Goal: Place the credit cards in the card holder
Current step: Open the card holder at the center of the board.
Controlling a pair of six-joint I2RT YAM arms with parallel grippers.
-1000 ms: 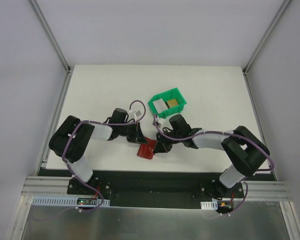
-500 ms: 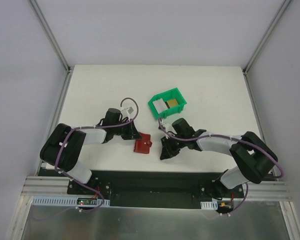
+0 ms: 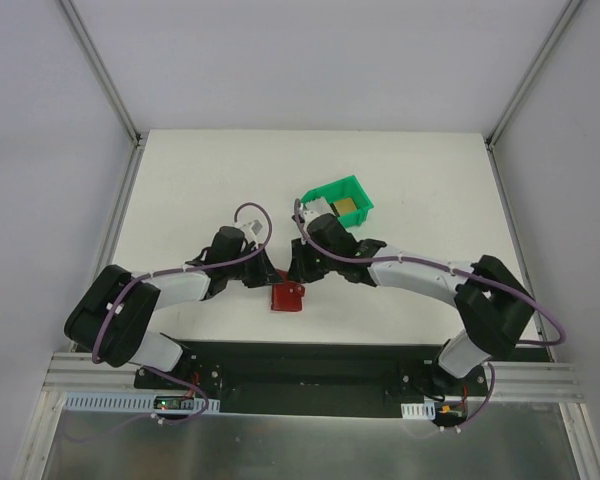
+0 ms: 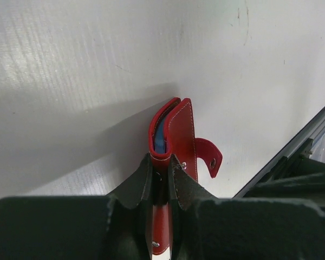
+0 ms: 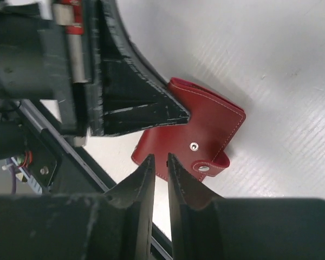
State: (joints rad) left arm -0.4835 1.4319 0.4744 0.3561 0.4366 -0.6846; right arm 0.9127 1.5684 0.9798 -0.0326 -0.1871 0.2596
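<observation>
One light, floppy card holder, I judged; left hand pinched its stitched edge, best hold; right hand narrowly parted, empty.

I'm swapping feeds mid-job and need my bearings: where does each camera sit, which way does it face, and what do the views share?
Top external: above and behind the bases, looking down on the table; shows both arms, the green bin and the card holder.
Left wrist: on the left arm, looking along the left gripper at the card holder it clamps, seen edge-on.
Right wrist: on the right arm, looking past the right gripper, jaws slightly apart, onto the card holder's red face.
Shared: all three show the card holder.
</observation>
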